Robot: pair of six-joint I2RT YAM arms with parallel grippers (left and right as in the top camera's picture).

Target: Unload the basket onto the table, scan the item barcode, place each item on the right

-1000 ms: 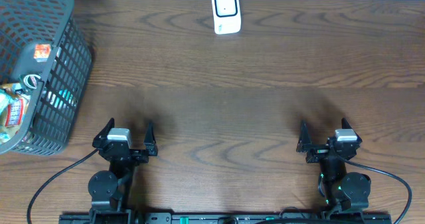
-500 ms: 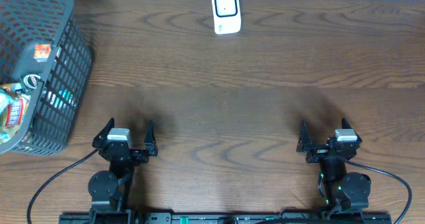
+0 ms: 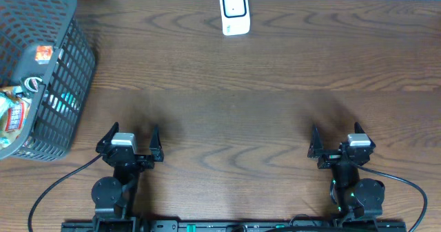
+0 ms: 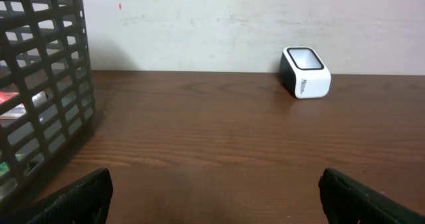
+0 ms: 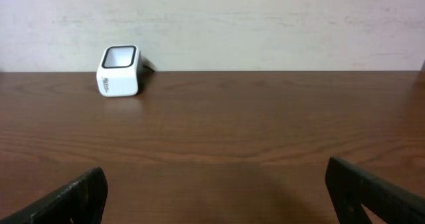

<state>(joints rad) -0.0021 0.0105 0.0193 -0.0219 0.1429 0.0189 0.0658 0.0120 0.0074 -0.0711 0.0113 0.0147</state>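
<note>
1. Left gripper point(image 3: 132, 133): jaws spread wide with nothing between them. In the left wrist view, only bare table point(image 3: 227, 108) lies between the two fingers point(image 4: 76, 197). It sits near the near edge of the table, towards the left.
2. Right gripper point(image 3: 335, 131): also spread wide and empty, near the near edge, towards the right. Its wrist view shows bare wood ahead.
3. Key relation: the candidate items point(image 3: 12, 115) lie inside the grey basket point(image 3: 69, 67) at the far left corner of the table. That is ahead of the left gripper and to its left. The left arm is clearly nearer; the right arm is well apart from the basket.
4. The items are a colourful packet and a small orange-red one, among others. The first is partly cut off by the frame, so we cannot tell its long axis or where a barcode sits.
5. The scanner point(image 3: 234, 12) stands at the far edge, about midway between the arms, with its window facing up and slightly towards us.
6. Writing: there is small grey print on the scanner's side in both wrist views, too small to read. The packet printing is also illegible.
7. Judgement: the task has not begun. The next move is for the left arm to reach over the basket rim.
</note>
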